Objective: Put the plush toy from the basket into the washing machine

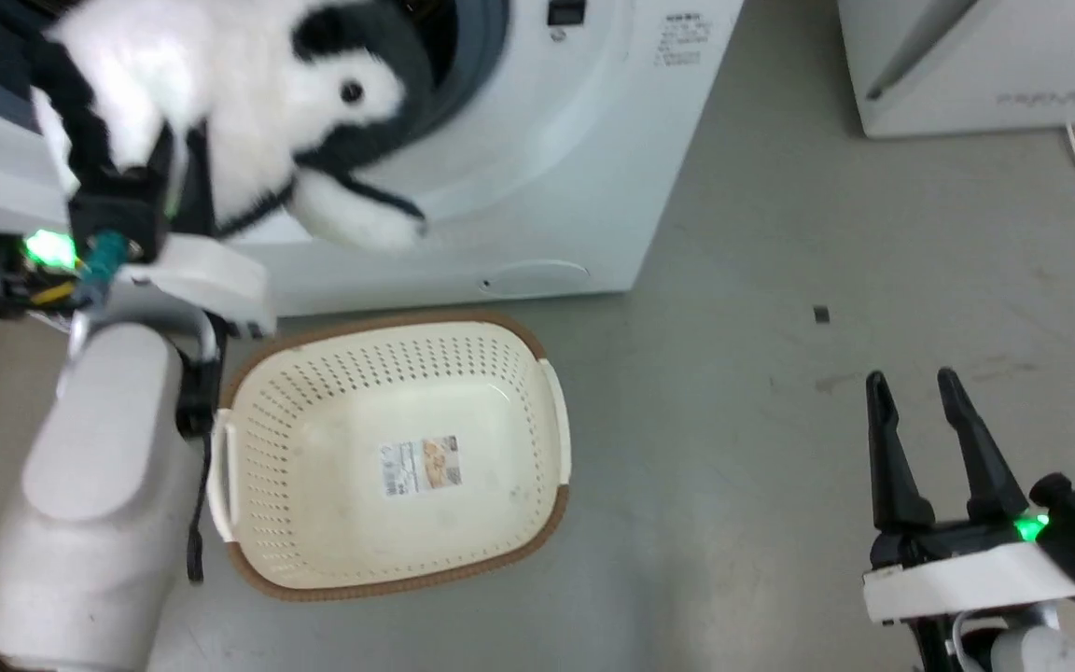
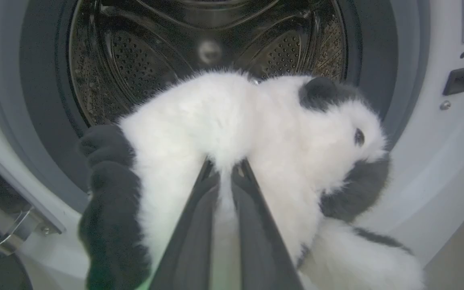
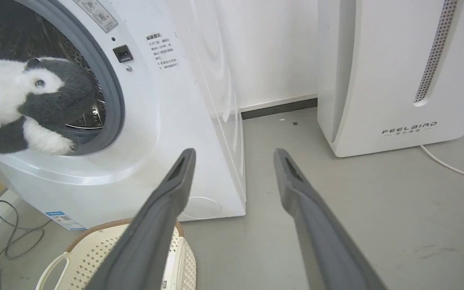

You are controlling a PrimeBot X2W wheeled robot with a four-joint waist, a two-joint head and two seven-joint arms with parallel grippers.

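Left wrist view: left gripper clamping panda by white body, holding it at washer mouth. Right gripper hanging open over floor, right of basket.

Left gripper jaws pinch the plush toy at the washing machine mouth.

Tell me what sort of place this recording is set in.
Probably a laundry corner, perhaps a test setup: a white front-loading washing machine with its drum open, a perforated laundry basket on the grey floor before it, and a white FEELBIRD appliance beside it.
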